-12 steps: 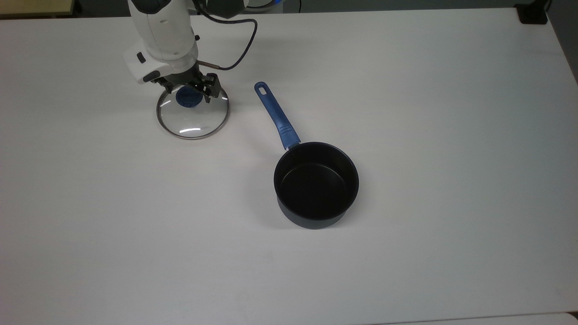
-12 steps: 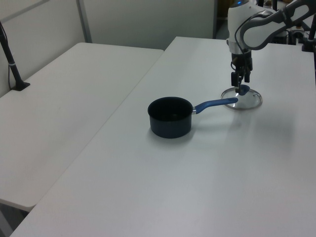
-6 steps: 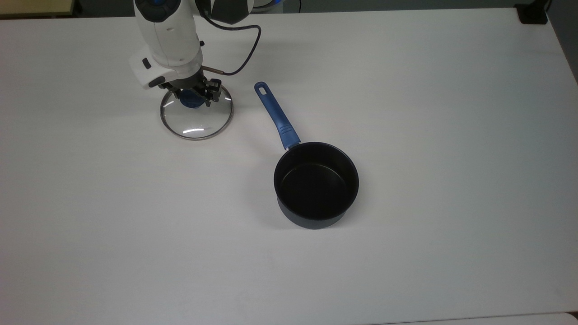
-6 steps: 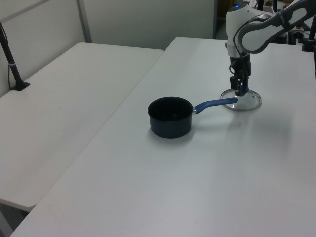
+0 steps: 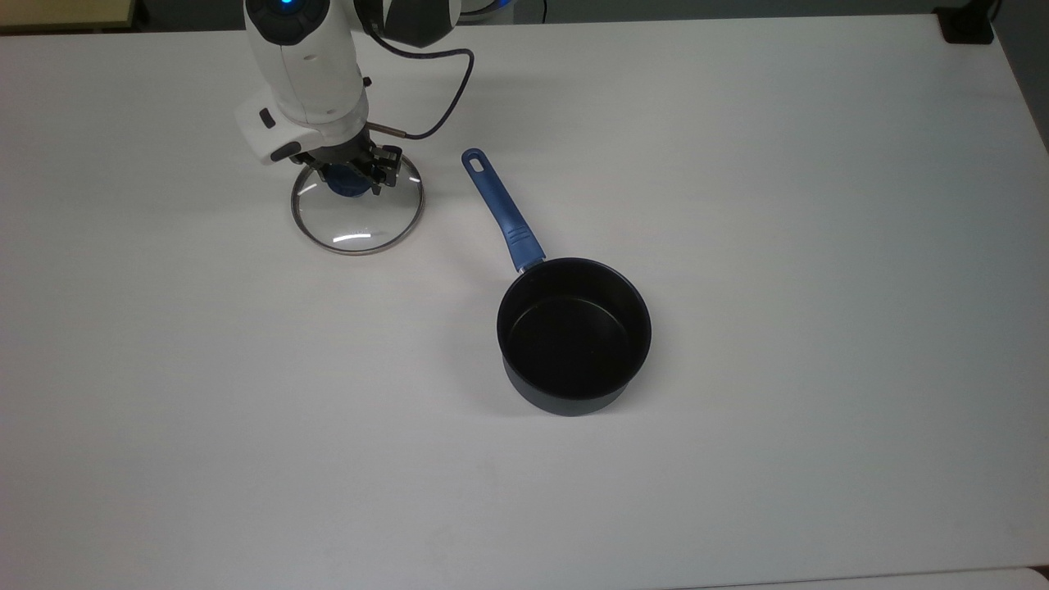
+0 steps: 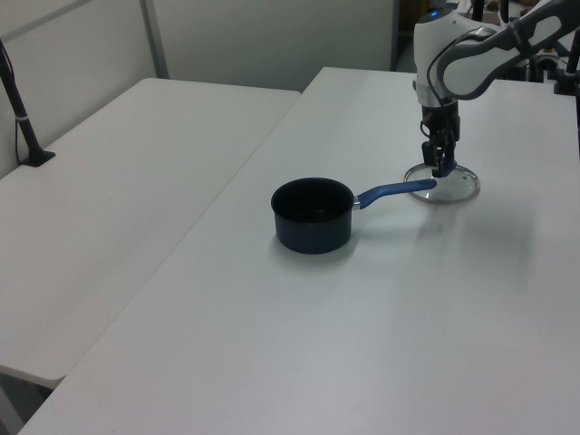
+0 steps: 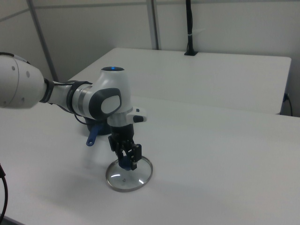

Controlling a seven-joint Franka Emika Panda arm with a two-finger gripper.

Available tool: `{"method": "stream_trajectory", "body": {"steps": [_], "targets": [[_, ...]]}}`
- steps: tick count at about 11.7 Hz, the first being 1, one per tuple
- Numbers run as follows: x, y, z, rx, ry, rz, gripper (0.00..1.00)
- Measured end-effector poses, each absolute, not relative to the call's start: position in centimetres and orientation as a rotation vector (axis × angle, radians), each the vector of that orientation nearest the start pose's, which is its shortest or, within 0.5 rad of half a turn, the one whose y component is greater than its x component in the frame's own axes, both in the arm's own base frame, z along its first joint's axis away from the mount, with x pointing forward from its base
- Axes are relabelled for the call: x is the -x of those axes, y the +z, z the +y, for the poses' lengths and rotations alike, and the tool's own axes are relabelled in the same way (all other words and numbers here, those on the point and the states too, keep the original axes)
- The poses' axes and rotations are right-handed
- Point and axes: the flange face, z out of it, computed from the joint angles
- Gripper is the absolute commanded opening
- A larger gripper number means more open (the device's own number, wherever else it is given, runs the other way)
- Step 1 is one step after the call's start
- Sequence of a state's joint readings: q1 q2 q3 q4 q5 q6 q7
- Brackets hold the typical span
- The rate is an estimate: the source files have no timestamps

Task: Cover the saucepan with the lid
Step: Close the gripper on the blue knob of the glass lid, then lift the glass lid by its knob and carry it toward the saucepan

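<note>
1. While the gripper (image 5: pixel 351 174) pinches the lid's blue knob, the lid (image 5: pixel 357 215) lies flat on the desk (image 5: pixel 737 164); the saucepan (image 5: pixel 574 336) sits toward the top view's lower right.
2. Left view: saucepan (image 6: pixel 312 214) lies left of lid (image 6: pixel 444 184), handle pointing at it.
3. Right view: gripper (image 7: pixel 127 158) stands upright over lid (image 7: pixel 129 174).

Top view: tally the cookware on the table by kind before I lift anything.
Lids: 1, the lid, with the gripper at its blue knob.
Saucepans: 1, the saucepan, uncovered.
Total: 2.
</note>
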State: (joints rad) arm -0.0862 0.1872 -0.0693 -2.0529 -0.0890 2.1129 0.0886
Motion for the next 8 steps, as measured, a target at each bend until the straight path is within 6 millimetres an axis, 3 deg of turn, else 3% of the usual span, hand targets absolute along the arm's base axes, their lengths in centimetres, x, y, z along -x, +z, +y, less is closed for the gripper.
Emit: {"method": "stream_trajectory", "body": {"steps": [2, 4, 6, 8], "targets": [[-56.1, 34.1, -9.1, 3.203, 0.196, 0.311, 0.41], [-56.9, 35.7, -9.3, 3.207, 0.153, 0.314, 0.41], [-58.0, 38.4, -9.3, 3.211, 0.091, 0.315, 0.41], [-59.9, 42.5, -7.3, 3.220, 0.001, 0.267, 0.38]]}}
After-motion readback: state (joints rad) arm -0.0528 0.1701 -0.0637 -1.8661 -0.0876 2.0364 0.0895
